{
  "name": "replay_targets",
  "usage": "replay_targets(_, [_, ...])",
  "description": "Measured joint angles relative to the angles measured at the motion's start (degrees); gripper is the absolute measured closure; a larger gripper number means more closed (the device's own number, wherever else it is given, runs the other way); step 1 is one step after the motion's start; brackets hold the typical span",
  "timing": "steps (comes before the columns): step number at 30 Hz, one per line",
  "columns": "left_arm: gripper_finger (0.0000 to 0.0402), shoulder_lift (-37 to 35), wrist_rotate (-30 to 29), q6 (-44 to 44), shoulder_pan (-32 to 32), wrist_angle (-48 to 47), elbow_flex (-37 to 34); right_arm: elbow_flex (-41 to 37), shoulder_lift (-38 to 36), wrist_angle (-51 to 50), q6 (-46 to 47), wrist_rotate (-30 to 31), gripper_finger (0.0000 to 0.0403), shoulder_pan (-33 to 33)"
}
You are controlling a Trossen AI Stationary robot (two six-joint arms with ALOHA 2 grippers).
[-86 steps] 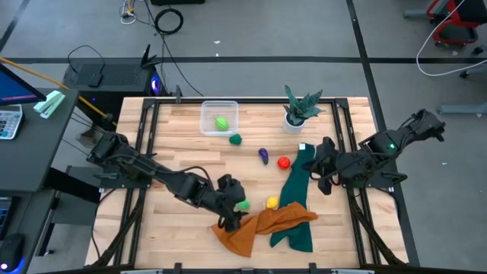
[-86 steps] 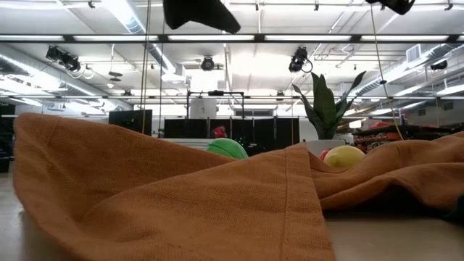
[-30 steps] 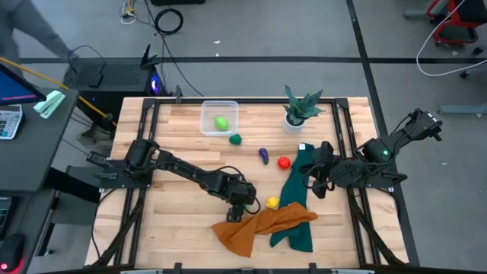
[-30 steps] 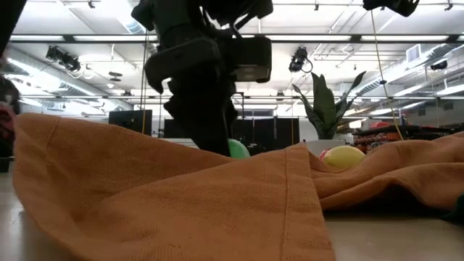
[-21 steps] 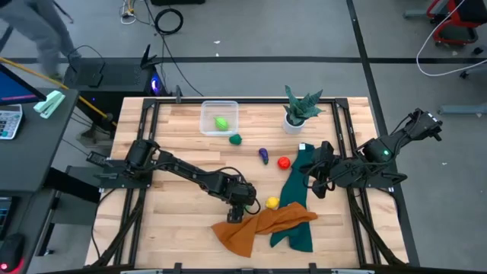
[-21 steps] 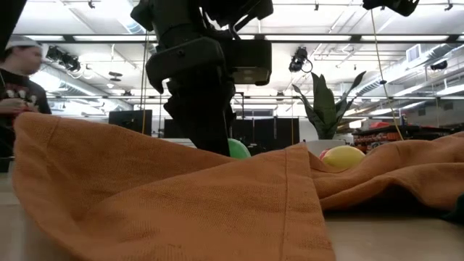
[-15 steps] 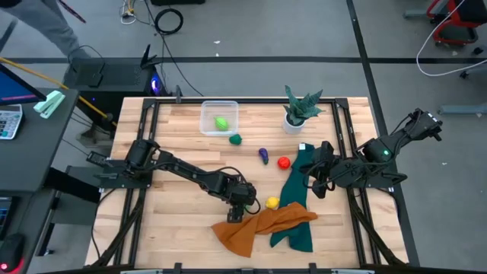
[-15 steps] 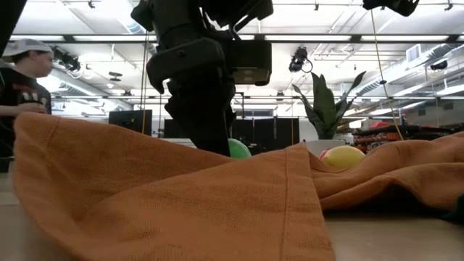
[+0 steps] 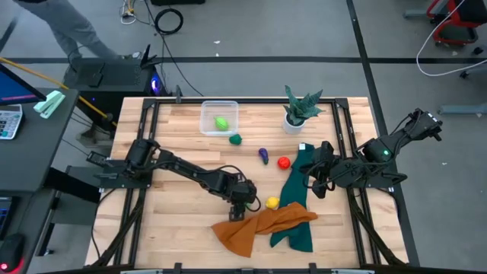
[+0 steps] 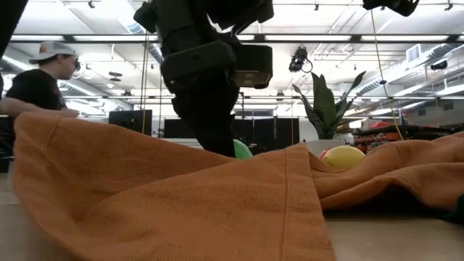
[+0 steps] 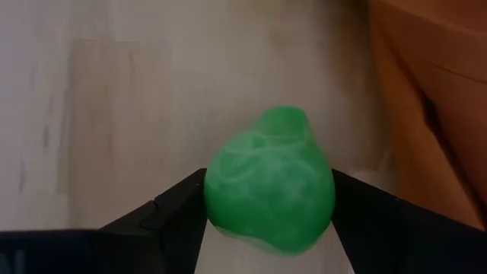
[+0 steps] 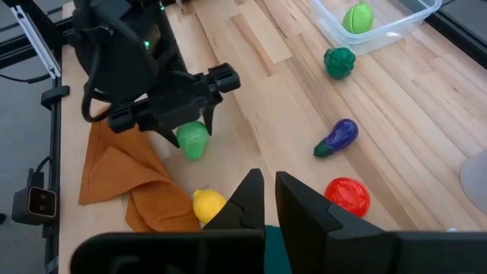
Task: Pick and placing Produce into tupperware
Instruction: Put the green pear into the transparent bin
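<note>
My left gripper [image 9: 242, 202] stands low over the table's near middle, part open around a light green produce piece [image 11: 270, 179], also seen in the right wrist view [image 12: 192, 141]. The clear tupperware [image 9: 219, 118] sits near the far edge with another light green piece [image 9: 221, 122] inside. The dark green piece [image 9: 235, 139], purple piece [image 9: 263, 156], red piece [image 9: 284, 162] and yellow piece [image 9: 272, 202] lie on the wood. My right gripper [image 12: 268, 186] waits, shut, at the right above a dark green cloth [image 9: 295, 199]. My left gripper pinches the light green piece by its two opposite sides [image 11: 217, 190], one finger on each. The fingers [image 12: 207, 114] come from above, pointing down. The piece sits at table height; whether its underside touches the wood, I cannot tell.
An orange cloth [image 9: 255, 226] lies bunched just near of the left gripper, overlapping the dark green cloth. A spiky potted plant [image 9: 298, 110] stands at the far right. A person [image 10: 36, 83] stands beyond the table's left. Bare wood lies between the gripper and the tupperware.
My left gripper has come down around the light green piece. In the low view it has dropped far down into view and now hides most of the piece. The person behind the table has walked into view.
</note>
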Motion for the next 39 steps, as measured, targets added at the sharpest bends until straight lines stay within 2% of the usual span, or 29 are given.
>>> replay_targets(6, [0.0163, -0.02, -0.02, -0.30, 0.98, -0.09, 2.14, 0.00, 0.00, -0.01, 0.03, 0.00, 0.0398, 0.00])
replay_targets(13, [0.0142, -0.07, -1.05, 1.78, 3.39, -3.32, 8.44, -0.02, 0.00, -0.01, 0.04, 0.00, 0.0398, 0.01])
replay_targets(20, [0.0160, -0.09, -3.39, 6.10, 7.44, -11.67, 17.15, -0.02, 0.00, 0.00, 0.04, 0.00, 0.0398, 0.01])
replay_targets(27, [0.0142, -0.11, -3.66, 7.58, 13.25, -20.67, 23.51, -0.02, 0.00, -0.01, 0.04, 0.00, 0.0398, 0.01])
replay_targets(34, [0.0159, -2.44, -4.34, 9.66, 19.77, -28.33, 24.80, -0.04, 0.02, -0.05, 0.04, -0.01, 0.0398, 0.01])
replay_targets(39, [0.0142, -5.10, -5.68, 9.94, 25.37, -32.34, 24.75, -0.07, 0.02, -0.01, -0.02, 0.00, 0.0398, 0.01])
